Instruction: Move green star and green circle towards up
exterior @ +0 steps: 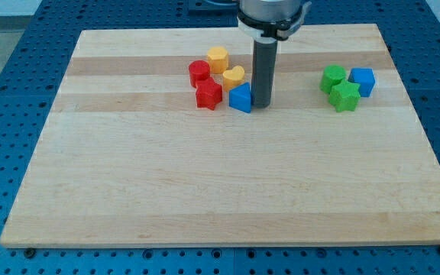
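The green star (345, 96) lies at the view's right on the wooden board (228, 183), touching the green circle (332, 78) just above and left of it. A blue cube (363, 81) sits against both on their right. My tip (262, 105) rests on the board well to the left of the green blocks, right beside a blue block (241, 98) at the edge of another cluster.
Left of my tip is a cluster: a red circle (199, 72), a red star (208, 95), a yellow hexagon (218, 58) and a yellow heart (234, 78). The board's top edge lies a short way above the green blocks.
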Tool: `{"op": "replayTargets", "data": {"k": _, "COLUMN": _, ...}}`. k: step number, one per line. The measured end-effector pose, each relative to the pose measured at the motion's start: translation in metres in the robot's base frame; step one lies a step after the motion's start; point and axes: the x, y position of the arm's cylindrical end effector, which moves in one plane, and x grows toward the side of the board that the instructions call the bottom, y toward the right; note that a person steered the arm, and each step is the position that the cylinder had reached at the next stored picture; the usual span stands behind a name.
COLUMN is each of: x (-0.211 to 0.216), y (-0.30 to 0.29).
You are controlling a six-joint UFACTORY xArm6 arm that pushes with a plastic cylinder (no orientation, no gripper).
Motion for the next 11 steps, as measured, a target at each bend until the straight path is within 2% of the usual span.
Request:
{"op": "replayTargets", "data": {"k": 1, "x": 0.038, "y": 0.018}}
{"op": "replayTargets", "data": {"k": 2, "x": 0.048, "y": 0.072}}
{"op": "replayTargets", "data": {"k": 3, "x": 0.044, "y": 0.13}}
{"op": "replayTargets", "data": {"k": 4, "x": 0.036, "y": 0.16}}
{"op": "replayTargets", "data": {"k": 7, "x": 0.003, "y": 0.16}}
{"op": "replayTargets", "data": {"k": 10, "x": -0.009, "y": 0.106}}
{"op": "replayTargets", "data": {"k": 11, "x": -0.012, "y": 0.106}}
